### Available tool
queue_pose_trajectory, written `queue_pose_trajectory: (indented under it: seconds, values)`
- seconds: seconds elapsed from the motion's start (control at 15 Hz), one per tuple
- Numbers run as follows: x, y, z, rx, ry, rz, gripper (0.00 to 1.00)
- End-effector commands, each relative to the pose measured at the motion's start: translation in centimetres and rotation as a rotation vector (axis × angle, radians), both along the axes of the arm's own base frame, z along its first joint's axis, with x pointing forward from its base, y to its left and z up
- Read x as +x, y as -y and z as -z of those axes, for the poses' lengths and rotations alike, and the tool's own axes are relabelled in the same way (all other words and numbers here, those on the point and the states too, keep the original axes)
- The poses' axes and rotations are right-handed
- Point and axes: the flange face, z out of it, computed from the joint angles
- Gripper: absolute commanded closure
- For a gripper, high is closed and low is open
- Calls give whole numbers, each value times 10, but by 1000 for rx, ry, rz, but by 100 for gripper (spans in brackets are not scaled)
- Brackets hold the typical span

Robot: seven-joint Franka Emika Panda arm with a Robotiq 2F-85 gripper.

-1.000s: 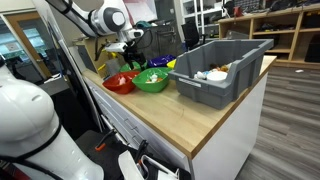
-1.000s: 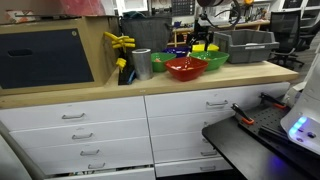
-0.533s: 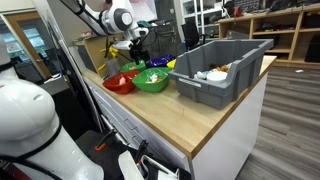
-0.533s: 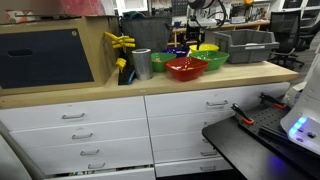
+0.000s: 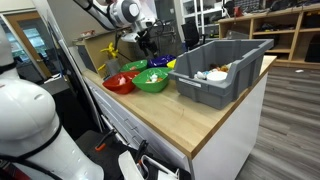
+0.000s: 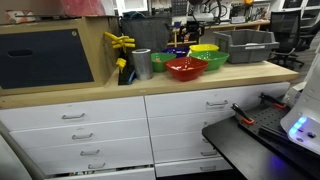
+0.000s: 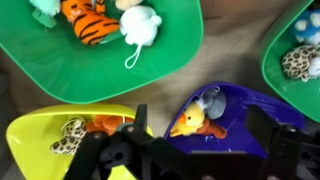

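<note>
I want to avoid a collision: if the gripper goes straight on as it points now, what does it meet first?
Probably the blue bowl, near its rim beside the yellow bowl, or the orange toy in it. The open gripper hangs above both; depth is unclear.

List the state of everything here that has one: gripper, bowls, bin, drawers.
gripper: jaws open, holding nothing, above the bowls
yellow bowl: upright, toys inside
blue bowl: upright, toys inside
large green bowl: upright, soft toys inside
red bowl: upright, contents unclear
grey bin: upright, items inside
drawers: look shut
</note>
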Motion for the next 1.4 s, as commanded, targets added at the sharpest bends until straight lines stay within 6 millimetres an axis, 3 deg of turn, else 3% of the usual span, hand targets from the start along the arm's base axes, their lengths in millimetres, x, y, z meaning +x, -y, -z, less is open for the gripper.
queue_pose_trajectory:
  seconds: [0.0,0.67,1.33]
  values:
    - [23,26,-27,-51,46,81,0]
    - [52,120,-77,-165,139,313,0]
    - [39,195,-121,-247,91,480,0]
